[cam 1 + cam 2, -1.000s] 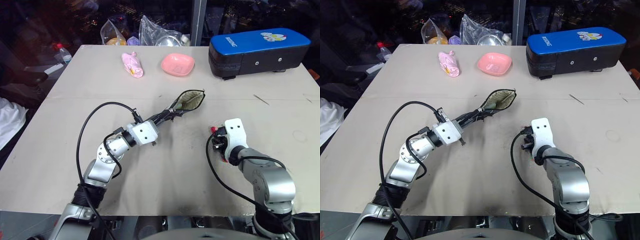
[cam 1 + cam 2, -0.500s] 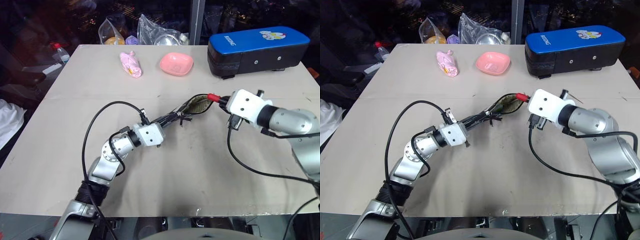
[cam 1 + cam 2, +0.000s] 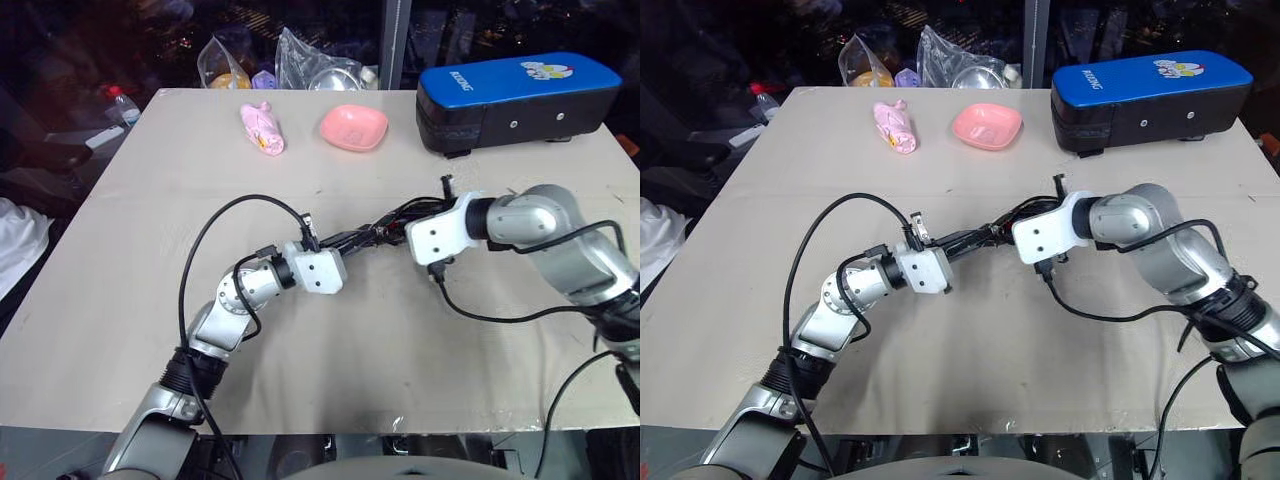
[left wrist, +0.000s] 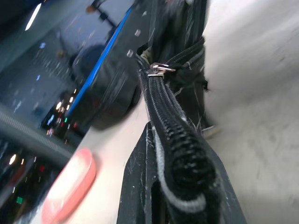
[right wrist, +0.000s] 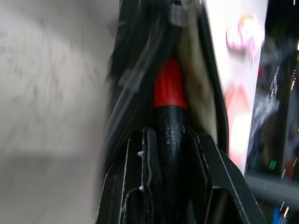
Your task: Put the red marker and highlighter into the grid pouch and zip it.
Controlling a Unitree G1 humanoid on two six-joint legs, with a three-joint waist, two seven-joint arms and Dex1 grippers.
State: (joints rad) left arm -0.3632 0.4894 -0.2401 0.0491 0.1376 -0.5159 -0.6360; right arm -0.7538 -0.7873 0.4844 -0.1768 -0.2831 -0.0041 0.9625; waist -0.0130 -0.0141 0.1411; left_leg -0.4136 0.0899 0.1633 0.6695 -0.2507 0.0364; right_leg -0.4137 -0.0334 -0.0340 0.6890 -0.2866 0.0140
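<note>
The grid pouch [image 3: 378, 228] hangs just above the table's middle, stretched between my two grippers. My left gripper [image 3: 352, 241] is shut on the pouch's near end, with the zipper's black coil [image 4: 174, 122] pinched between its fingers and the metal zipper pull [image 4: 159, 69] further along. From the right, my right gripper [image 3: 400, 217] is shut on the red marker [image 5: 168, 88]. The marker's red cap pokes into the pouch's mouth against the khaki lining [image 5: 192, 60]. The highlighter is out of view.
A big blue-topped black case [image 3: 515, 95] stands at the back right. A pink bowl [image 3: 354, 128] and a pink packet [image 3: 263, 130] lie at the back centre. Plastic bags [image 3: 300, 62] and a bottle [image 3: 124, 105] sit beyond the far edge.
My right arm swung from the table's front to the pouch's mouth and pushed the red marker's tip in. The left gripper carried the pouch slightly right, and its mouth narrowed.
</note>
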